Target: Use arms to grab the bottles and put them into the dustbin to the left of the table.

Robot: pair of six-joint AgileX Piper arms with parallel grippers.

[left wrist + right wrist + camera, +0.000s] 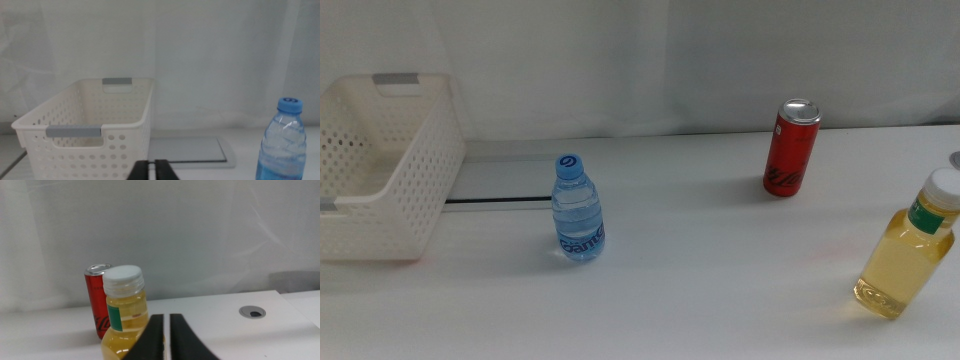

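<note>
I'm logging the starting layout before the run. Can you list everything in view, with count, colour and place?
Water bottle: 1, clear with blue cap and label, upright, centre-left of the table.
Red can: 1, upright, further back and to the right.
Yellow bottle: 1, yellow liquid, white cap, green label, upright near the right edge.
Dustbin: 1, white perforated basket with grey handle strips, at the left; no bottle visible inside.
Table: 1, white.
Grey panel: 1, set into the table beside the dustbin.
Grommet: 1, grey, round, right part of the table.
Left gripper: 1, dark, jaws together, facing the dustbin.
Right gripper: 1, dark, jaws nearly together, in front of the yellow bottle.
</note>
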